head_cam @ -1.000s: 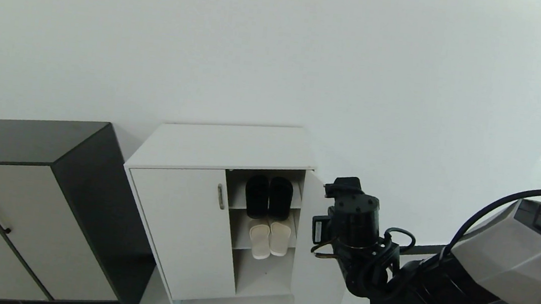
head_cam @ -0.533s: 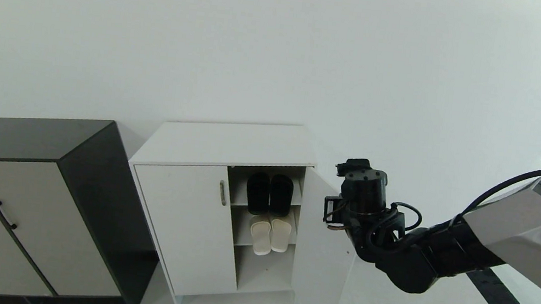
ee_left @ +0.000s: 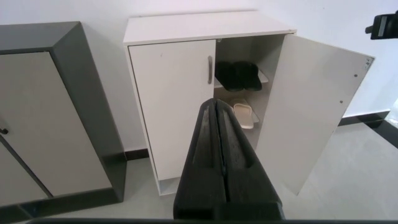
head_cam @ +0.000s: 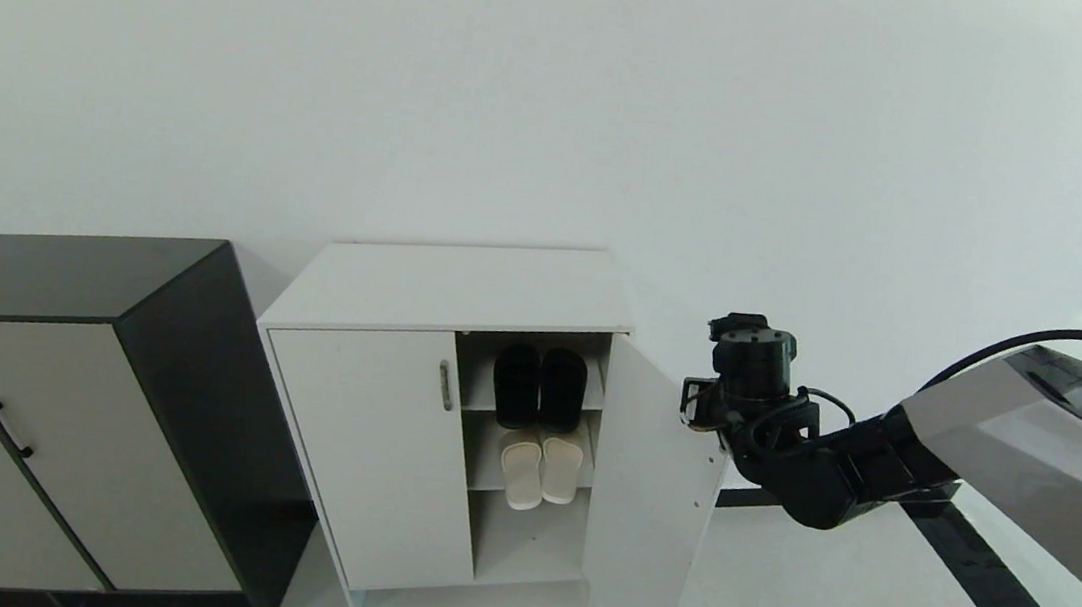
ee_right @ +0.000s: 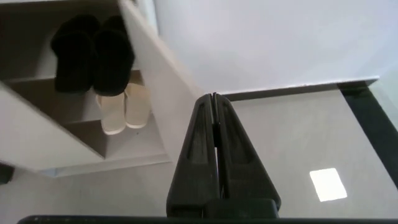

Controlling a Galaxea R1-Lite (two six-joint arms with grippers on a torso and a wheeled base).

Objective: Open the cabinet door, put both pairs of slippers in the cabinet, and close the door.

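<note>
Right gripper (ee_right: 214, 99), black tapered fingers closed and empty, hangs beside smooth white door (head_cam: 658, 477).

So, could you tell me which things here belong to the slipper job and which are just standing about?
Job: white cabinet, its open door, black slippers on the top shelf, white slippers on the shelf below, right gripper by the door.
Standing about: dark cabinet on the left.

Smooth matt white board on cabinet (head_cam: 447, 289), small brushed-metal handle (head_cam: 442, 386). Matt black slippers (head_cam: 538, 386); smooth, rubbery-looking cream slippers (head_cam: 541, 468). Matt dark-grey top on dark cabinet (head_cam: 41, 276). Pale, smooth, faintly shiny floor (head_cam: 822, 595). Matt black plastic on left gripper (ee_left: 215, 103) and right gripper (ee_right: 214, 98).
</note>
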